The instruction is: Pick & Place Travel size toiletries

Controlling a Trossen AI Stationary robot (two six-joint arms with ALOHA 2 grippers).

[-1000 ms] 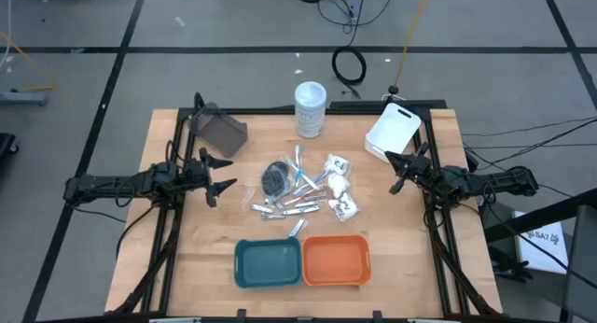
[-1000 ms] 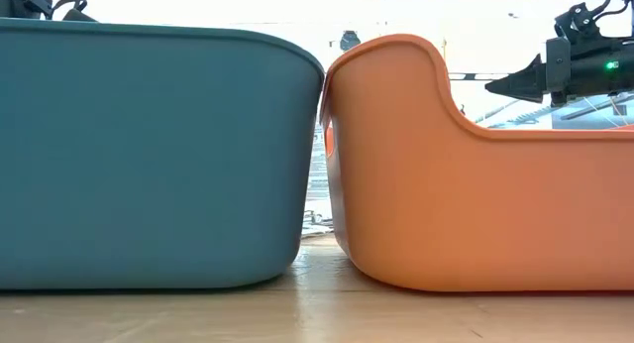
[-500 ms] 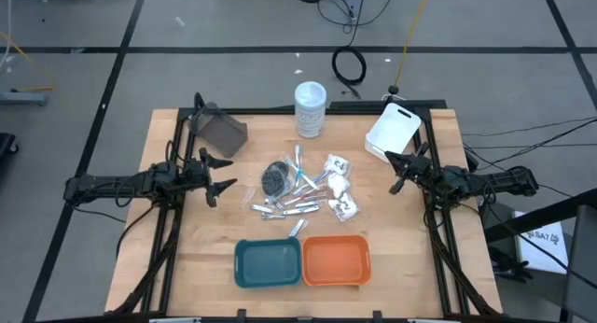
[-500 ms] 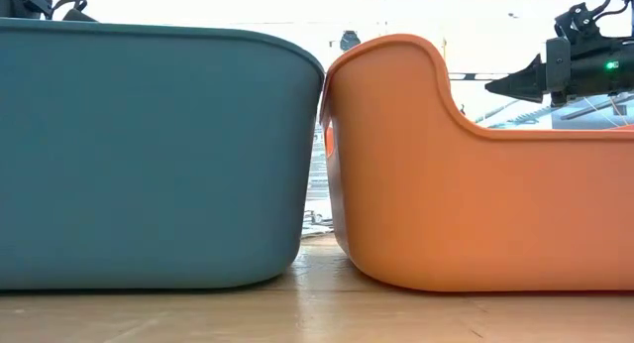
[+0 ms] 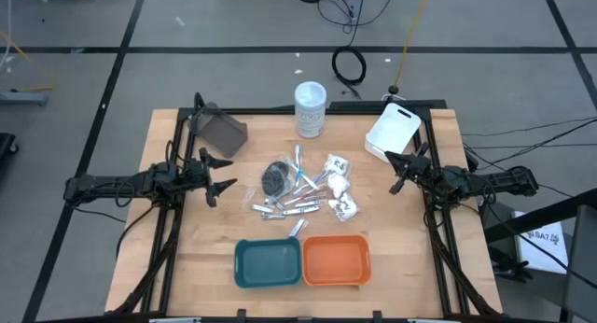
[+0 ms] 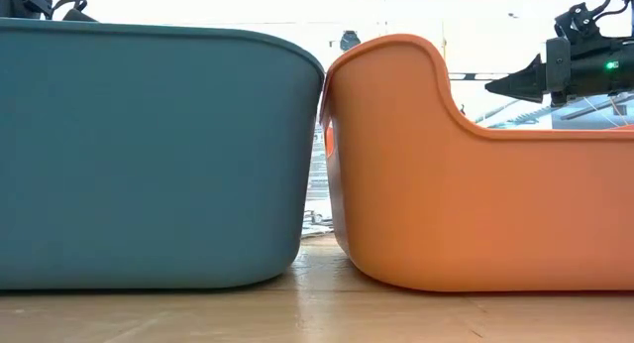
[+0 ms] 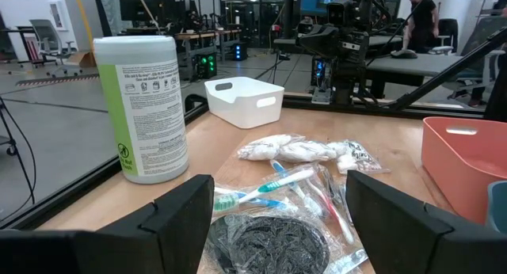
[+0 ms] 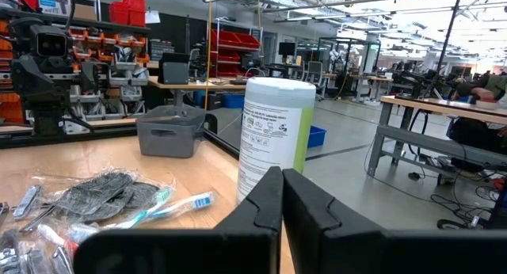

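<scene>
Hands are held at opposite bench sides, nothing gripped; toiletries are heaped mid-bench.

Left hand (image 5: 220, 176) is held open and empty over the left side of the bench (image 5: 187, 258); right hand (image 5: 396, 173) is seen shut on nothing over the right side. Bare wood is left between each hand and the toiletries (image 5: 303, 189), piled at the centre: one dark round bundle in clear wrap, several wrapped toothbrushes, white packets with black print, slim silvery pieces too small to be counted. Two trays are set touching at the near edge, teal tray (image 5: 268, 263) beside orange tray (image 5: 336, 259). One grey bin (image 5: 220, 133), one white bin (image 5: 394, 133) and one white-lidded jar (image 5: 311, 109) are placed along the far edge.
</scene>
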